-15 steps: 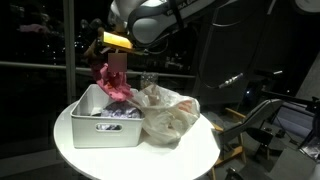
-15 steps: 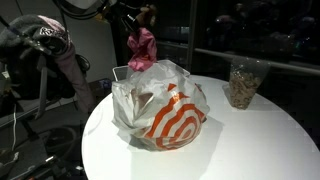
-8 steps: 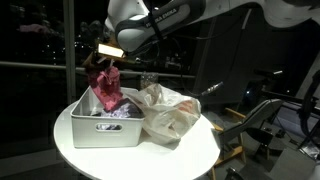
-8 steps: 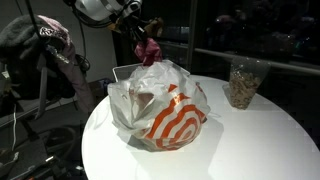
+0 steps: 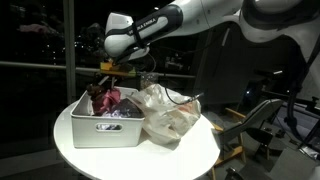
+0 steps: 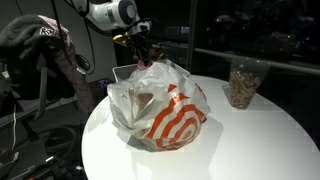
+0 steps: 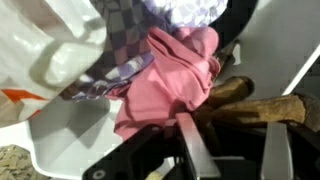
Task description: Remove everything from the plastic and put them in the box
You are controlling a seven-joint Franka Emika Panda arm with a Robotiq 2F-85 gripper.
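the gripper (image 5: 112, 74) hangs over the box (image 5: 90, 132) with its jaws slightly apart, the pink cloth (image 5: 106, 99) lying in the box at the gripper's 6 o'clock and the plastic bag (image 5: 172, 118) touching the box at 3 o'clock.

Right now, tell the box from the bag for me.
The box is rigid, rectangular and white; the bag is crumpled, translucent, with orange rings. The box stands open-topped, cloths showing; the bag slumps. Both sit side by side on the table.

Pink cloth (image 5: 106, 100) in white box (image 5: 100, 133), plastic bag (image 5: 170, 115) beside, end effector (image 5: 111, 76) just above
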